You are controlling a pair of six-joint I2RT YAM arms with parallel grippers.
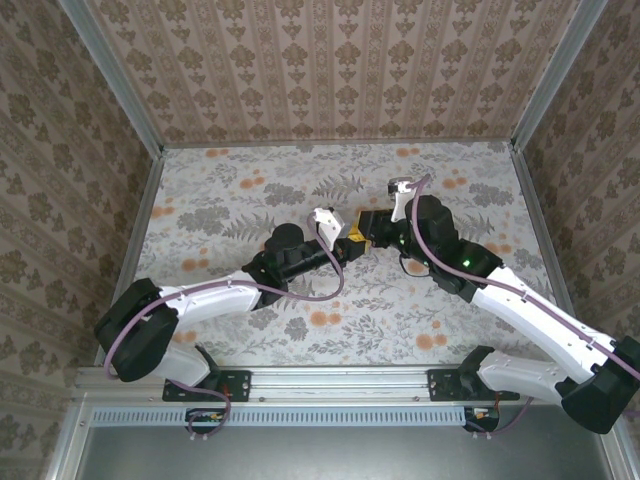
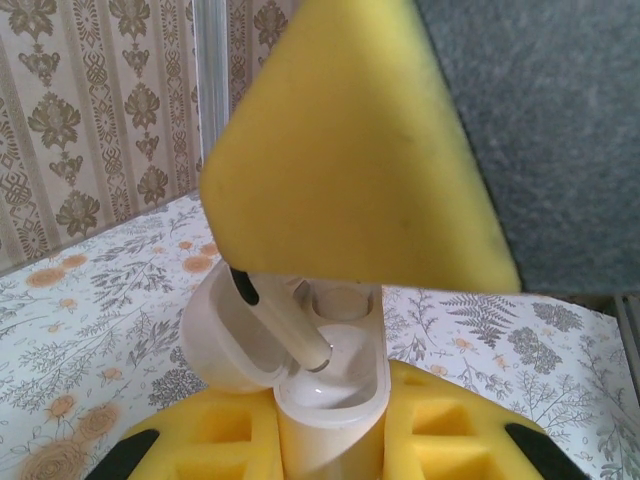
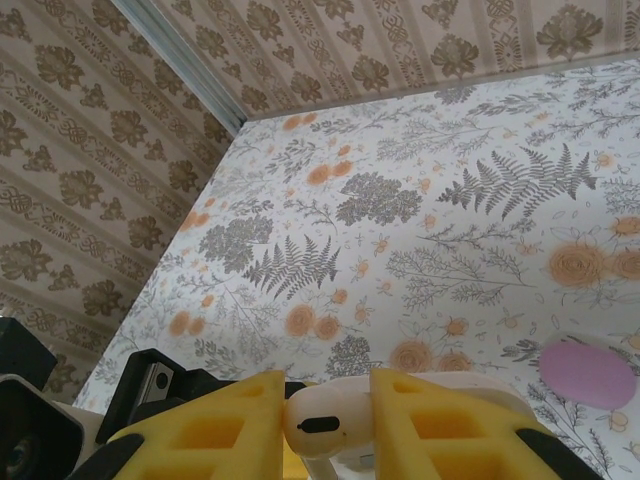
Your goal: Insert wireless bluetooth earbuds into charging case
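Nearest in the left wrist view, the left jaws are clenched on the open white charging case [image 2: 335,395], mouth up and lid tipped left. Just above it the white earbud [image 2: 285,325] slants stem-down towards that mouth, pinched between the right jaws. The coming move looks like a short push along the stem's axis. Farther out, the left arm [image 1: 215,295] and right arm [image 1: 530,310] reach inward and meet over the middle of the table [image 1: 250,180].
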